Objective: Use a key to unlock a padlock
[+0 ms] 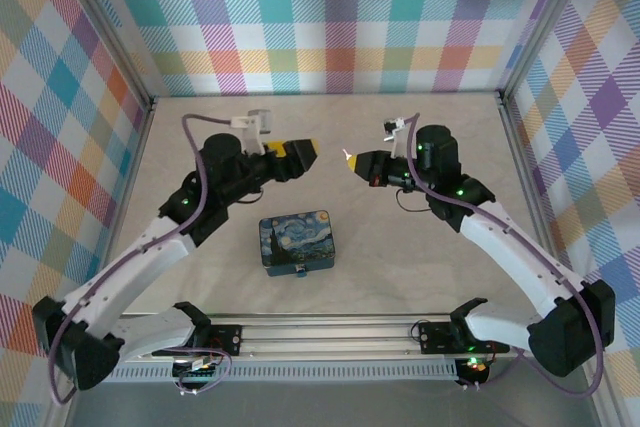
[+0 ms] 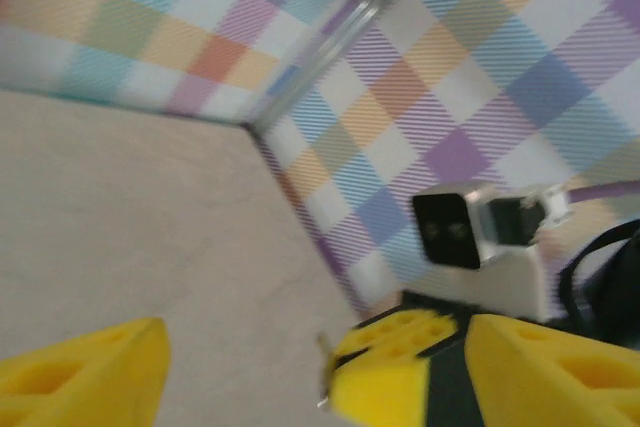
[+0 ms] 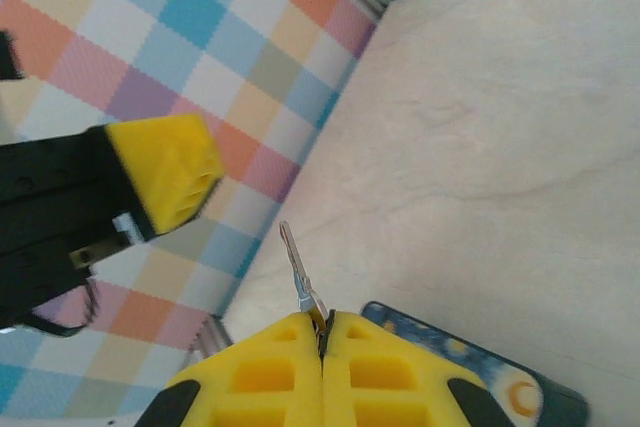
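Right claw (image 3: pixel 322 342) is pinching the key (image 3: pixel 297 269), blade pointing up-frame. Left claw (image 1: pixel 300 155) is gaping open, empty. Judgement: it should be gripping the padlock, keyway toward the blade, before insertion.

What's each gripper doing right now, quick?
Left gripper: open, nothing between its fingers.
Right gripper: shut on the key.

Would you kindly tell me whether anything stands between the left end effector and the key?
Nothing visible does: only open air separates the left end effector from the key in the right end effector.
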